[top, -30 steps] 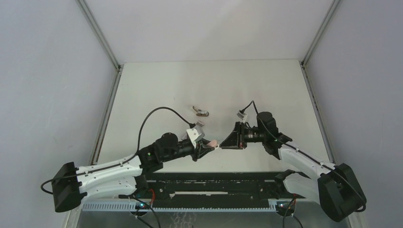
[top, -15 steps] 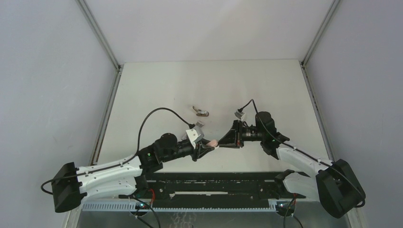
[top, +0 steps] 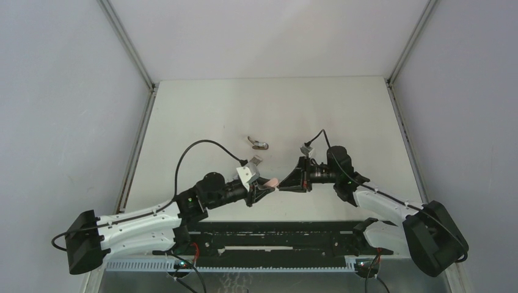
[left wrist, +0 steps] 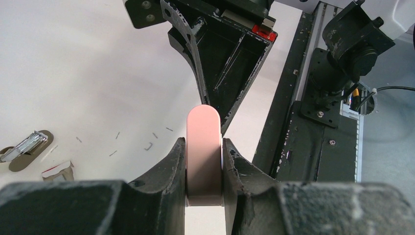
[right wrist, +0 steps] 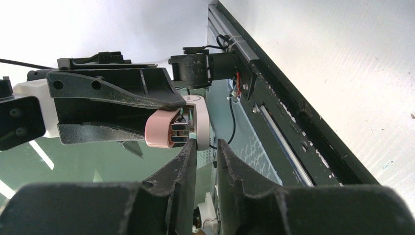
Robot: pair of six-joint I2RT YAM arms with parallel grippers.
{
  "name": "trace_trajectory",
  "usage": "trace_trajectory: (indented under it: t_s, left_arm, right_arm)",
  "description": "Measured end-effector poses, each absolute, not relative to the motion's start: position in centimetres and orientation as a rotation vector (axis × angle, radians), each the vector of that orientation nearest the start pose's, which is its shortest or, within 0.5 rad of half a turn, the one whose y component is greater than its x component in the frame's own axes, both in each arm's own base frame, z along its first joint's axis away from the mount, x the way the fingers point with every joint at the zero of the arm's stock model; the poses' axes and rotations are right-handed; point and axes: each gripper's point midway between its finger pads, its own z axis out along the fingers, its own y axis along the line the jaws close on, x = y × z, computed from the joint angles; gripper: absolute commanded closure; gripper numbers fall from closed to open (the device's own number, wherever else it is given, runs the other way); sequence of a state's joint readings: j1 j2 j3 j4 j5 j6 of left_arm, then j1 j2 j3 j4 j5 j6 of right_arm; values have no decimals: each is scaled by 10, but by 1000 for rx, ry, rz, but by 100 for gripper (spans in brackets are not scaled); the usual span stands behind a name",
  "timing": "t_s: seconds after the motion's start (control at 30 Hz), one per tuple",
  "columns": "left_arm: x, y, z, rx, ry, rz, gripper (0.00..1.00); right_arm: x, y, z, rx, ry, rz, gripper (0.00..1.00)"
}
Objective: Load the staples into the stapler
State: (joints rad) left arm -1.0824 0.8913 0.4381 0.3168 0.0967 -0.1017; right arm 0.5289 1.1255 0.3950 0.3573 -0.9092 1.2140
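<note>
The left arm reaches low from its base across the front of the white tabletop, its forearm angled towards the middle. The left tool is clamped on a flat pink piece with a rounded end, one finger pressed against each long side, and the rounded end sticks out past the fingertips. From the right wrist view, small metal parts show at that end.

The right arm bends in from the other side, elbow out and wrist turned so that the right tool points leftwards. It meets the left tool nearly tip to tip well above the tabletop. Its fingers stand a narrow gap apart with nothing visible between them, and their tips are just beside the pink end.

The small dark grey metal stapler, with two hinged arms, lies on the tabletop beyond both tools, apart from them. In the left wrist view a white-and-red cardboard staples box lies near it, partly hidden by the tool's body. A few loose thin wire bits are scattered nearby.
</note>
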Motion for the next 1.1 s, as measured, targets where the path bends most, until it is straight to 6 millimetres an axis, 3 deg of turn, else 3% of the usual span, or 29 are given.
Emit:
trace_trajectory:
  t_s: [0.33,0.5,0.6,0.63,0.73,0.77,0.97,1.1]
  left_arm:
    - [142,-312,194,914,1536,-948,100]
    - [142,-312,195,915,1532,-952,100]
    - [142,-312,196,915,1527,-956,98]
    - [143,-313,196,914,1526,-956,92]
    - [143,-313,197,910,1521,-957,43]
    - [144,-313,198,903,1522,-958,31]
    - [147,-315,208,849,1506,-973,13]
    - [160,-310,214,751,1527,-933,8]
  right_arm:
    - [148,276,169,48,2357,1920,86]
    - [149,277,171,40,2341,1927,100]
    - [148,276,172,39,2334,1927,100]
    - [149,276,172,38,2328,1926,100]
    - [150,276,174,30,2308,1915,100]
    - [150,275,175,23,2300,1909,100]
    - [158,274,171,-26,2239,1793,100]
    - [175,267,151,-6,2234,1595,100]
